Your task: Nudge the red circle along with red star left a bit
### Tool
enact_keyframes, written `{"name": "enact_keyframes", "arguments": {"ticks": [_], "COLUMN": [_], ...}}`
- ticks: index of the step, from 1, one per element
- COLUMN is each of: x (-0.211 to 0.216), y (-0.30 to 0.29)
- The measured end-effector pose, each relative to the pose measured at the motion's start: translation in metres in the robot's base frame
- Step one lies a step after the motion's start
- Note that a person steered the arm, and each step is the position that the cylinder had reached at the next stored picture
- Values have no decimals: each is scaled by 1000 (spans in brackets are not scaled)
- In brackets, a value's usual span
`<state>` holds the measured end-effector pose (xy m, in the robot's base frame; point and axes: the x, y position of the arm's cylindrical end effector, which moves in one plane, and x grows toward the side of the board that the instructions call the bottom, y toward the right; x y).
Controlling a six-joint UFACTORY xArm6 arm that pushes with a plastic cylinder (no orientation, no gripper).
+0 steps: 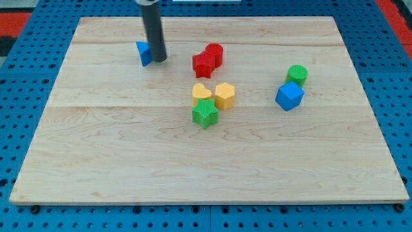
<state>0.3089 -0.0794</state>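
The red circle [215, 53] and the red star [203, 64] sit touching each other near the upper middle of the wooden board [129, 148], the star to the lower left of the circle. My tip [159, 60] is on the board to the left of the red star, a clear gap away from it. It stands right against a blue triangle [143, 53], which is partly hidden behind the rod.
A yellow heart [201, 92], a yellow hexagon [224, 95] and a green star [205, 113] cluster just below the red pair. A green cylinder [297, 74] and a blue cube [290, 96] sit at the right.
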Motion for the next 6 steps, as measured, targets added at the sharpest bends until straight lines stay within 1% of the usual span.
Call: {"name": "enact_keyframes", "arguments": {"ticks": [1, 2, 3, 4, 5, 6], "x": [-22, -29, -22, -1, 10, 10], "y": [34, 86, 131, 124, 85, 76]}}
